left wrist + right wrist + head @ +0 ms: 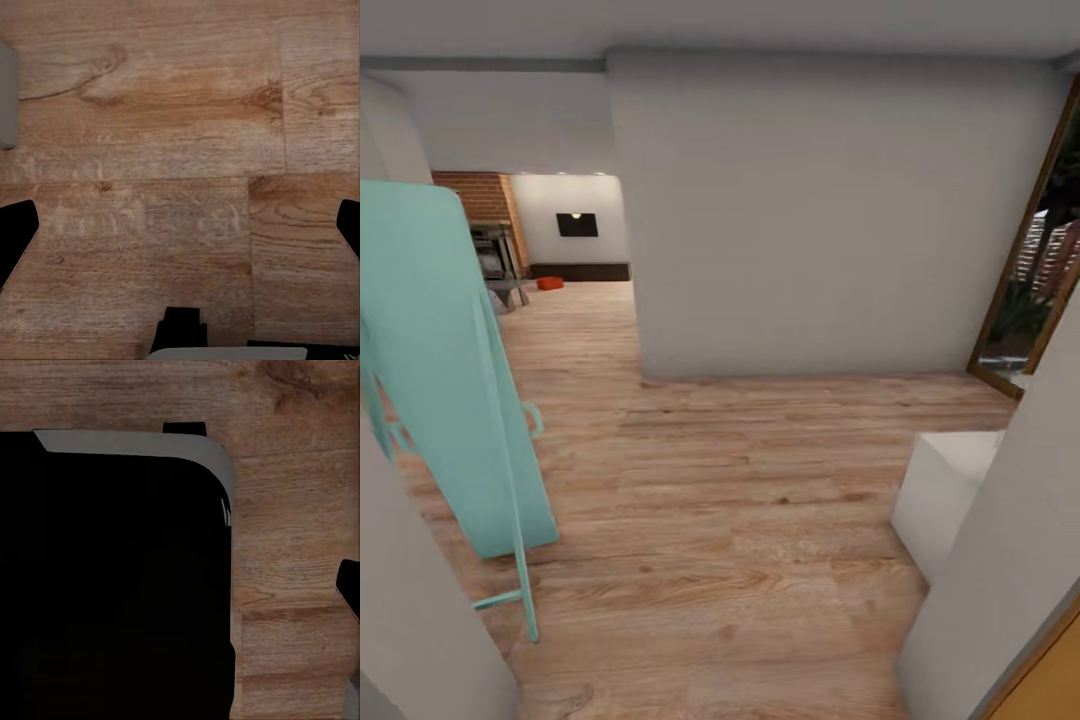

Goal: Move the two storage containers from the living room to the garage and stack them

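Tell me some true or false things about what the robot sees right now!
1. The floor is light wood planks. True.
2. A red car is parked ahead. False: ahead stands a plain grey wall, with no car.
3. A small orange-red container sits on the floor far off, near the brick fireplace. True.
4. The left gripper is holding a container. False: its fingers stand wide apart over bare wood, with nothing between them.
5. A pale teal frame leans at the left side in the head view. True.
6. The doorway at the right has a white frame. False: the door frame is wood.
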